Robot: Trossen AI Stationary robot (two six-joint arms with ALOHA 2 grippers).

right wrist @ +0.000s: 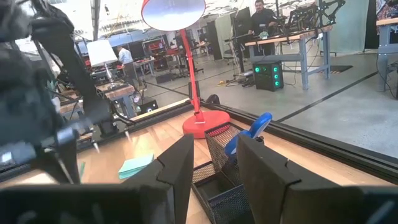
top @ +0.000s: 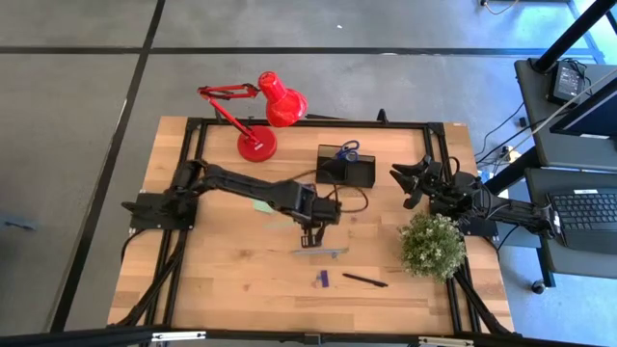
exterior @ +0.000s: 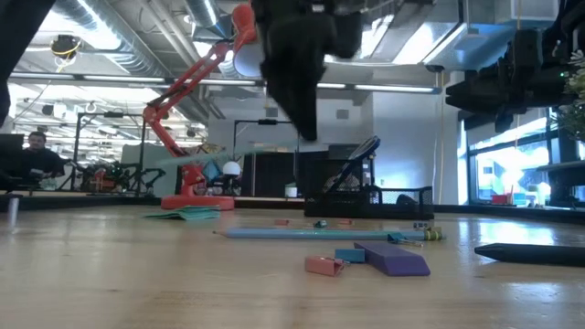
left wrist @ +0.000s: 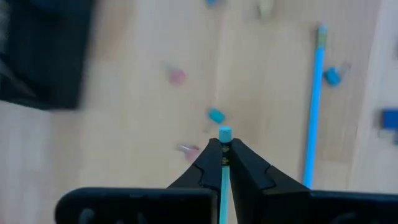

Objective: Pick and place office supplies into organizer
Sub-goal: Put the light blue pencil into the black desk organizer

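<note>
Table (top: 222, 280): wood top fills centre of high view, black frame around it. Red lamp (top: 265, 116) sits upper centre, plant (top: 432, 245) right of centre; both look like clutter, not task items.

Organizer (top: 345, 166) is just right of the lamp base, upper centre, blue-handled scissors (top: 348, 150) already standing in it. Probably parked at the back so both arms reach it.

Left gripper (top: 310, 234) hangs mid-frame over the table, fingers clamped on a light-blue pencil (left wrist: 224, 163). The grip is near the pencil's end, tip poking past the fingertips, so it likely goes into a compartment end-first. Right gripper (top: 413, 183) waits right of the organizer, jaws apart, nothing between them.

Second pencil (top: 320, 252) lies flat just below the left gripper. Black pen (top: 364, 280) and purple piece (top: 323, 279) sit lower centre, sticky pad (top: 260, 204) left of centre under the left arm. All still loose.

View diffs: the left wrist cam and low view show the held pencil; in the high view it can barely be made out. Low view shows small pink and blue bits by the purple piece (exterior: 395, 259), too small to ID from above. Right wrist cam shows organizer (right wrist: 217, 180) is mesh, plus ppl in the room behind.
</note>
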